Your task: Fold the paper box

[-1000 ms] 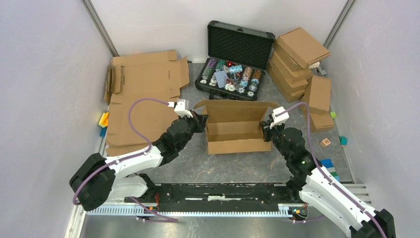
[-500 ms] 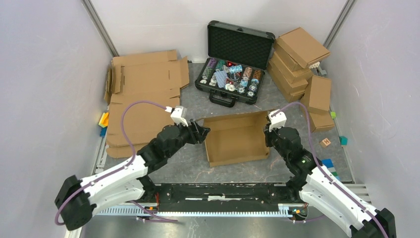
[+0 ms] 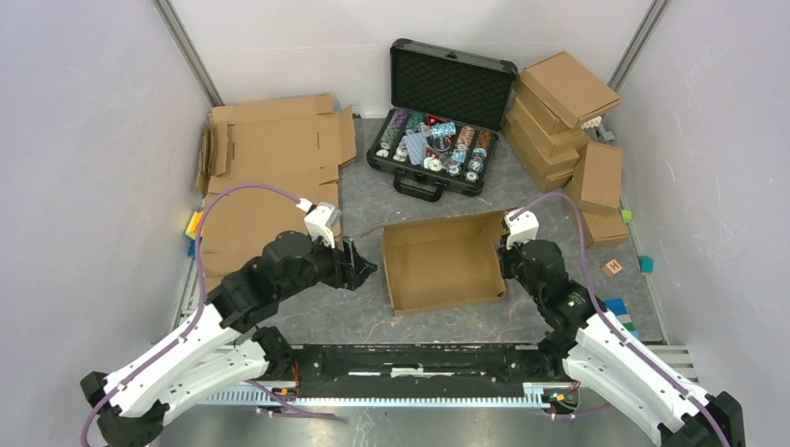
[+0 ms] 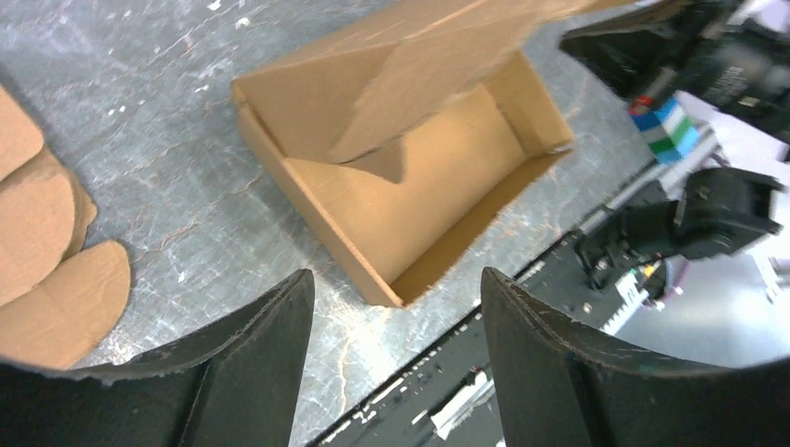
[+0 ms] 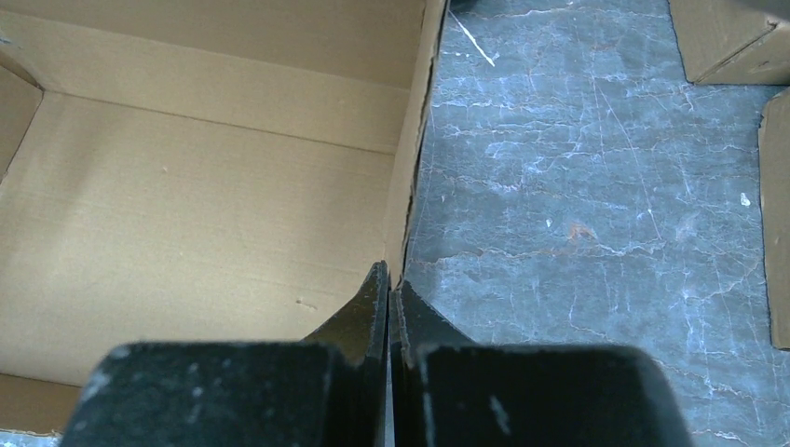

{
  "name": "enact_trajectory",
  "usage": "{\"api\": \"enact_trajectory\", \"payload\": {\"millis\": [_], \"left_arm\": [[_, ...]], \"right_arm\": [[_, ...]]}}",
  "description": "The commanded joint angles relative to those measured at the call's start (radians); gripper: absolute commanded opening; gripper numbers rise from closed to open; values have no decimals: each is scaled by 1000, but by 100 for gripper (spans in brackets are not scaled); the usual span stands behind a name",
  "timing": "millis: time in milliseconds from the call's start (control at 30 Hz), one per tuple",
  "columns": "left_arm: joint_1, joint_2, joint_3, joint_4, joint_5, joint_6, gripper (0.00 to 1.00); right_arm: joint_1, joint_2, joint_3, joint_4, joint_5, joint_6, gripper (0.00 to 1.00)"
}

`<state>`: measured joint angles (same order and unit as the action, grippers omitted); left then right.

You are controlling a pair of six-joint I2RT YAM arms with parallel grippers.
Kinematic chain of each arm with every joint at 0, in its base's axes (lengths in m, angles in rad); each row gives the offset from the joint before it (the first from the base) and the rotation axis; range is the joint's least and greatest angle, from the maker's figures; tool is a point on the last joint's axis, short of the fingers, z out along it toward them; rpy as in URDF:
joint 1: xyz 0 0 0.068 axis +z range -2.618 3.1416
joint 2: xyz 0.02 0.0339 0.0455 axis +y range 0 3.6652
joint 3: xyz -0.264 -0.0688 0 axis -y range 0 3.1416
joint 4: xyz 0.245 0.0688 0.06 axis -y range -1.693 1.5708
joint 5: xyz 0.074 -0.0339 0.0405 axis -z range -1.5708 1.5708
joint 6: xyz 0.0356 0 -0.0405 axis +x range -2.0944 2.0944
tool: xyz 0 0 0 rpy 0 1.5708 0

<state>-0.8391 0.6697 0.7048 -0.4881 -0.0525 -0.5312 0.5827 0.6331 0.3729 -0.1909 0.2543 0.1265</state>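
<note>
Your right gripper (image 5: 388, 279) pinches the right wall of the paper box (image 3: 438, 263), apparently anchoring it, while your left gripper (image 4: 396, 279) hangs alongside, fingers apart, empty.

You have the paper box (image 3: 438, 270) on the table (image 3: 447, 321). Directly behind it lies the case (image 3: 438, 130). The flat cardboard sheets (image 3: 270, 149) lie to its back left and the stacked boxes (image 3: 559, 112) to its back right. Your left pincer (image 3: 361, 270) sits just left of it, apart, and your right pincer (image 3: 506, 264) meets its right wall.
</note>
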Motion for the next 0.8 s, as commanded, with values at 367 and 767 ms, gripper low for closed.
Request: {"api": "enact_trajectory", "payload": {"millis": [367, 767], "left_arm": [[2, 262, 476, -63, 152, 453, 74], [0, 593, 627, 2, 402, 585, 68]], "right_arm": [[6, -40, -5, 24, 0, 4, 0], [5, -113, 5, -3, -7, 7, 25]]}}
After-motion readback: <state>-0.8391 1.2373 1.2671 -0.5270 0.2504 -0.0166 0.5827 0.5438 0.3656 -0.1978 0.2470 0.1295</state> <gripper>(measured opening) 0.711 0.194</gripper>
